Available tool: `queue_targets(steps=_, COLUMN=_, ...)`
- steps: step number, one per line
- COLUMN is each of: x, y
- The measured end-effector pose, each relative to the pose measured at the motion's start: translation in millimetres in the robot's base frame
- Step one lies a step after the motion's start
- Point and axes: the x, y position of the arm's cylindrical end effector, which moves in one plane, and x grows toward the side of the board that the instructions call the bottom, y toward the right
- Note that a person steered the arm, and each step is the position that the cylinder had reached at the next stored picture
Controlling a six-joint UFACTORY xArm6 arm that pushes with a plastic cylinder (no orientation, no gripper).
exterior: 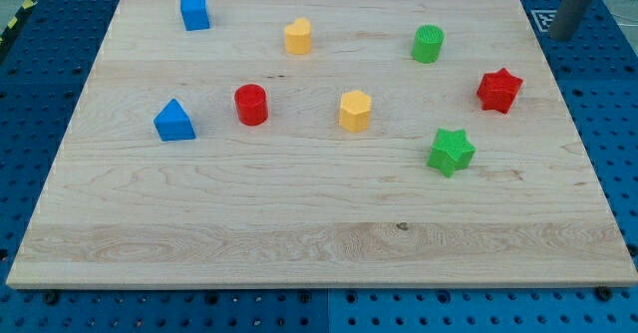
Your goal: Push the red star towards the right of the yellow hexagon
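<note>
The red star (498, 90) lies near the board's right edge. The yellow hexagon (355, 110) lies near the board's middle, well to the star's left and a little lower in the view. My tip (561, 35) is at the view's top right, just off the wooden board (299, 223), above and to the right of the red star. It touches no block.
A green star (451, 152) lies below and left of the red star. A green cylinder (428, 44) lies up and left of it. Further left are a yellow heart (297, 36), a red cylinder (251, 105), a blue triangle (174, 121) and a blue cube (195, 12).
</note>
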Motion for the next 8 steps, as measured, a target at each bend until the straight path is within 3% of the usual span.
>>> queue_targets(steps=2, x=70.0, y=-14.9)
queue_targets(steps=4, x=97.5, y=-155.6)
queue_targets(steps=5, x=96.5, y=-170.8)
queue_targets(steps=6, x=98.5, y=-132.2)
queue_targets(steps=7, x=124.9, y=-135.2)
queue_targets(steps=8, x=122.5, y=-156.4)
